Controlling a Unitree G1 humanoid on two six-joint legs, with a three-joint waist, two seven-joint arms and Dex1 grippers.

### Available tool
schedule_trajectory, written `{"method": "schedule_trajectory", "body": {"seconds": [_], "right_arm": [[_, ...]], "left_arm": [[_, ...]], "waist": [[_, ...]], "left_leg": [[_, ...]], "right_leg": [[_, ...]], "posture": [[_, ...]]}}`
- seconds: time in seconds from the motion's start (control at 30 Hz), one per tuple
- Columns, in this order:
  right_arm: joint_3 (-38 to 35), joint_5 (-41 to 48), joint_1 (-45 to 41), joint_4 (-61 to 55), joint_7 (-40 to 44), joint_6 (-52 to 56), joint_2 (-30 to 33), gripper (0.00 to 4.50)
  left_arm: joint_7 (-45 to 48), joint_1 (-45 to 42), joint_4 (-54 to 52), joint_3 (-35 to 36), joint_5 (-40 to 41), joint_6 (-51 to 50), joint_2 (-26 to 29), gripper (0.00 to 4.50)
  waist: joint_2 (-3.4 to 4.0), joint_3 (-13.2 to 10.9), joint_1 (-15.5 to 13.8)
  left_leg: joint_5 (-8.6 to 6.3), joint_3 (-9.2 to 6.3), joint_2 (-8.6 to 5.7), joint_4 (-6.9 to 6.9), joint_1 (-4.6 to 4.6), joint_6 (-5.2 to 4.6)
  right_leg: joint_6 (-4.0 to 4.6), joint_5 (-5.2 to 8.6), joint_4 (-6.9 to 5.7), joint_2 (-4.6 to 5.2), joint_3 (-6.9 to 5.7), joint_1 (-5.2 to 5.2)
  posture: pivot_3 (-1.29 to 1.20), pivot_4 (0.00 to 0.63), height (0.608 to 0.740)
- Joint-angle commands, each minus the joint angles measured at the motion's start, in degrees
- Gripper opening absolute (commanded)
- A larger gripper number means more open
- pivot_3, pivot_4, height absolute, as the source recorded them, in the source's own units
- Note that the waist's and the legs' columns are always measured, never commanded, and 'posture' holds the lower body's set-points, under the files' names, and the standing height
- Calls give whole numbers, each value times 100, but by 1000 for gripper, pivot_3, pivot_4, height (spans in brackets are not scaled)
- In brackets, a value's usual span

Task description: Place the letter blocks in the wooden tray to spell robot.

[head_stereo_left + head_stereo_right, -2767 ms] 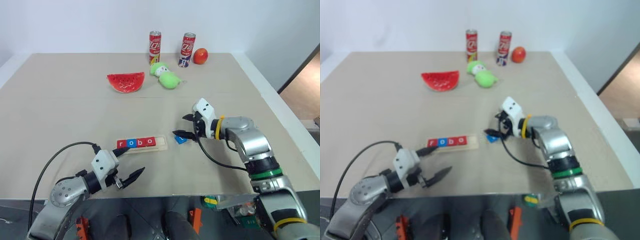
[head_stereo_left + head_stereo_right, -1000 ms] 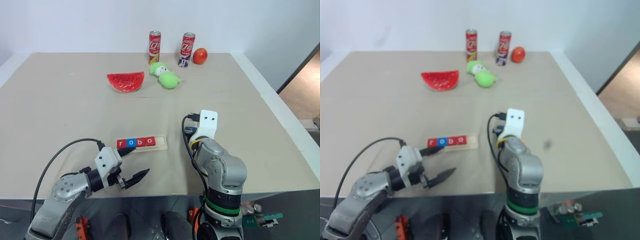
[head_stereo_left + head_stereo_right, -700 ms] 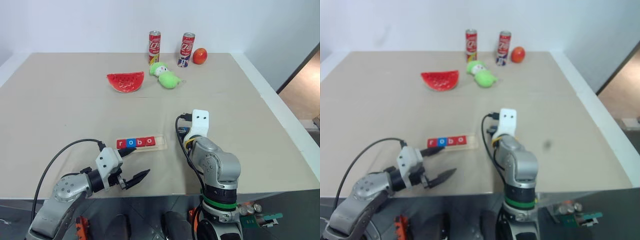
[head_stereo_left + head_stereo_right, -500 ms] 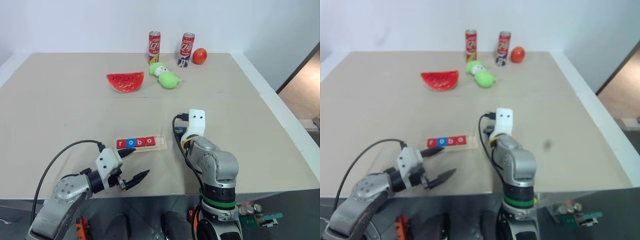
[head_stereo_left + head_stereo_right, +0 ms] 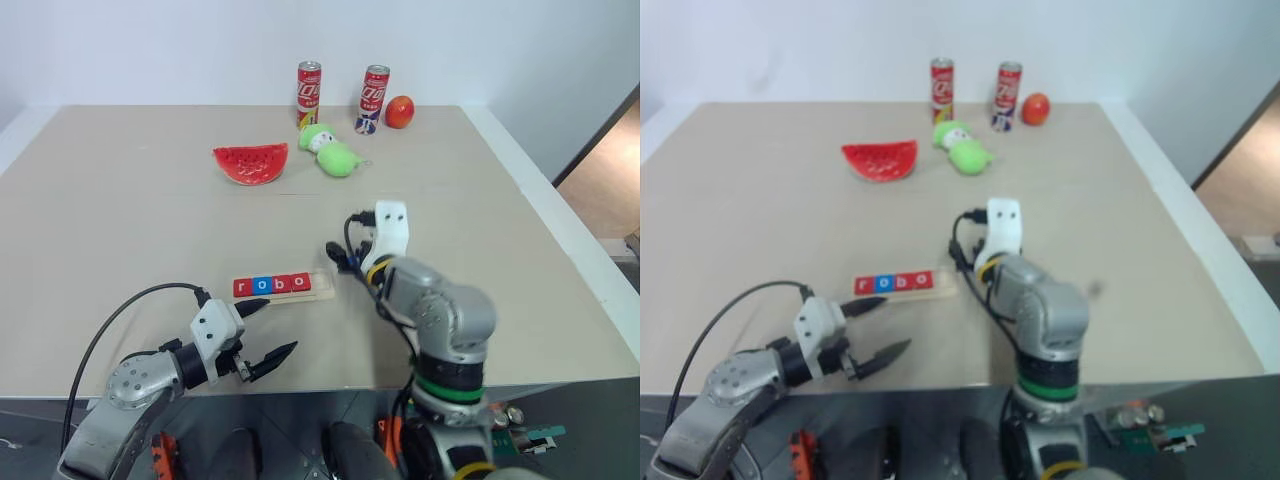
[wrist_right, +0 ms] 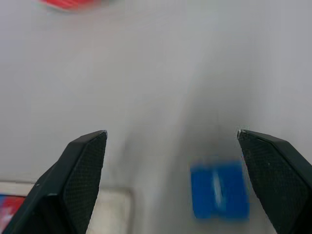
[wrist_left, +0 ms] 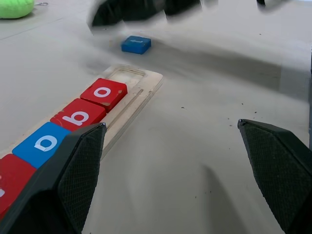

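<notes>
Four flat square letter blocks (image 5: 272, 285) sit in the groove of the wooden tray (image 5: 322, 288), a long pale strip with rounded corners: red r, blue o, red b, red o. The slot at the tray's right end is bare wood. The fifth block (image 7: 136, 44), smooth and blue, lies flat on the matte beige table (image 5: 150, 220) just beyond that empty end, apart from the tray; the right wrist view shows it (image 6: 219, 190) between and past that gripper's fingers, its white letter blurred.

The right gripper (image 5: 338, 256) hangs above the table near the tray's right end, its black textured fingers (image 6: 78, 170) spread wide with nothing between them. The left gripper (image 5: 262, 330) rests low near the table's front edge, its pointed fingers (image 7: 73, 170) also wide apart and empty.

At the far side stand two glossy red cans (image 5: 310, 84), a round red fruit (image 5: 400, 111), a soft green plush toy (image 5: 333, 152) and a watermelon-slice toy (image 5: 251, 163).

Against half a second ago, the right arm has lifted and swung left, and its jaws have stayed open; the left arm is unchanged.
</notes>
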State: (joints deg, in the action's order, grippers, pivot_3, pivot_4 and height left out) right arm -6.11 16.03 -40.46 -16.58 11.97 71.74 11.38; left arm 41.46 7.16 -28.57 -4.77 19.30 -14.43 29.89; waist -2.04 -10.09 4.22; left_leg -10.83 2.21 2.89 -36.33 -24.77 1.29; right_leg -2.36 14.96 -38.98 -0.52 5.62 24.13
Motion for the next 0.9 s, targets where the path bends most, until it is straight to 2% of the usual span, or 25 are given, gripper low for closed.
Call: {"method": "schedule_trajectory", "body": {"seconds": [0.03,0.1,0.17,0.23,0.37,0.47,0.57,0.73,0.77,0.9], "right_arm": [[382,252,-181,887,1816,-1213,1142,4473],[906,59,-183,1719,3103,-2463,1813,4473],[1339,-182,-243,2625,4198,-3720,2189,4473],[1619,-399,-370,3420,4993,-4894,2332,4473],[1769,-481,-928,4952,6261,-6532,2156,4473],[1828,-791,-1417,6166,6478,-7615,1934,4473],[1863,-1038,-1661,6975,6501,-8221,1813,4473],[1916,-1328,-1673,7608,6428,-8674,1651,4473],[1922,-1372,-1657,7679,6445,-8738,1645,4235],[1759,-1334,-1571,7793,6429,-8685,1625,4235]], "left_arm": [[37,-32,-8,-8,-61,219,-10,4500],[58,-60,34,-24,-92,269,-13,4500],[71,-75,51,-39,-113,301,-20,4500],[81,-75,57,-41,-127,332,-15,4500],[48,-54,49,-25,-150,343,-7,4500],[37,-32,18,-12,-157,337,10,4500],[8,4,-21,6,-172,338,20,4500],[-54,77,-97,52,-169,310,27,4500],[-66,76,-106,55,-164,306,21,4500],[-84,-10,-146,103,-24,268,-33,4500]], "waist": [[-3,2,0],[-4,2,11],[-2,1,34],[1,-1,46],[13,-10,52],[13,-10,57],[13,-10,52],[13,-10,15],[13,-10,15],[14,-10,15]], "left_leg": [[0,1,-5,1,0,-1],[-6,6,-2,2,6,-10],[-9,8,1,6,8,-15],[-11,10,12,11,12,-18],[-10,7,16,15,13,-18],[-9,9,16,8,18,-16],[-9,11,15,2,26,-15],[-8,11,4,-2,31,-14],[-8,13,4,-2,31,-14],[-8,13,5,-1,31,-14]], "right_leg": [[-2,2,4,4,0,-1],[-2,4,12,1,3,-9],[0,5,13,-5,6,-7],[6,4,11,-19,10,-5],[12,3,1,-24,10,-1],[12,-3,-1,-22,12,-6],[10,-5,-1,-20,13,-17],[38,-21,0,-6,14,-28],[37,-21,0,-6,16,-28],[38,-22,-1,-7,16,-27]], "posture": [[0,150,740],[0,150,740],[0,150,740],[0,150,740],[0,150,740],[0,150,740],[0,150,740],[0,150,740],[0,150,740],[0,150,740]]}}
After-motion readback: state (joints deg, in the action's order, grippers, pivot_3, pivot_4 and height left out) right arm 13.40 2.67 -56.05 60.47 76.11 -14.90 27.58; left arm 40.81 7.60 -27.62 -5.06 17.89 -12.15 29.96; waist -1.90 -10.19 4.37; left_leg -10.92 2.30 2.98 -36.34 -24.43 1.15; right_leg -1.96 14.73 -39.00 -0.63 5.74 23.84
